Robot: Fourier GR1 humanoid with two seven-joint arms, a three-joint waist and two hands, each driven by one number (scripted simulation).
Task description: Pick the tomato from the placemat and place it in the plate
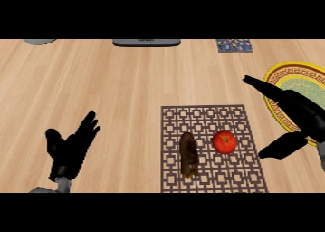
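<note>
Just to the left of the right hand (295,118), on the placemat (241,179), lies the tomato (224,141). It is near the thumb of this hand but not touching it; a strip of the patterned mat shows between them. The hand is spread wide: the fingers are straight and point up and to the left, the thumb points down and to the left, and nothing is held between them. Part of the hand lies over the near rim of the plate (285,71), which is behind the hand and on its right side, at the edge of the view.

So, in my judgement, the task is at its beginning. The tomato is not yet picked, and no part of the carrying or placing is done. What is left is all of it: to bring the open hand over the tomato, to close around it, to lift it, to carry it to the right and to set it in the plate.

A dark long vegetable (188,155) lies further left of the tomato on the same mat, near to it but apart. The hand should probably come from the right side, so that it does not push this one.

The left hand (69,147) rests open, fingers up, well apart from the mat at the lower left.
</note>
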